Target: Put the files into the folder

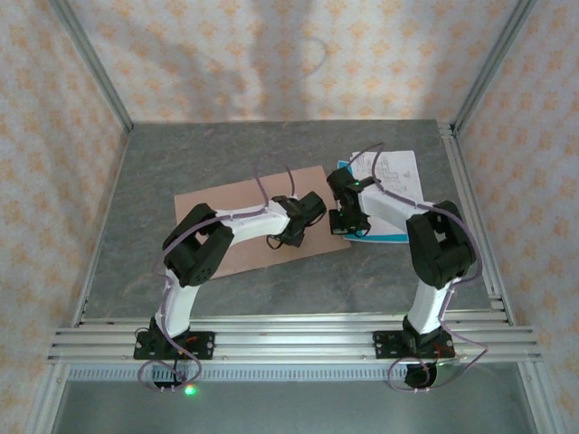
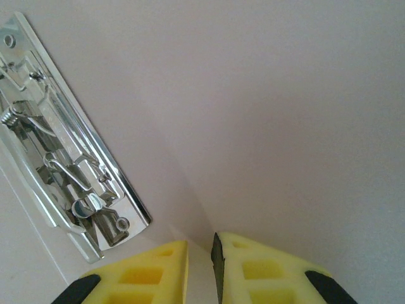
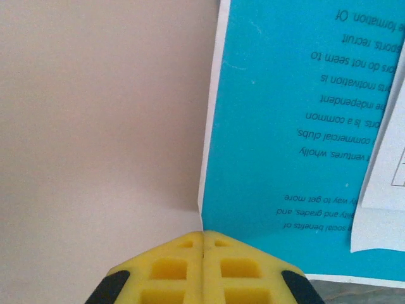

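Flat pinkish-brown card folder [image 1: 240,194] lies open, centre frame; white printed files [image 1: 398,172] on teal sheet [image 3: 272,126] just right of it. Left pincer [image 2: 201,244] nearly closed by the metal clip [image 2: 69,158], grip unclear. Right pincer [image 3: 202,235] clenched at teal corner. Next, I'd say: drag stack left onto folder

A grey, marbled table [image 1: 271,154] is boxed in by walls [image 1: 298,54] papered in a pale orange floral pattern. Aluminium posts [image 1: 90,63] stand at the corners. Silver rails [image 1: 289,336] cross the near edge, with a small green light [image 1: 189,391] just below them.
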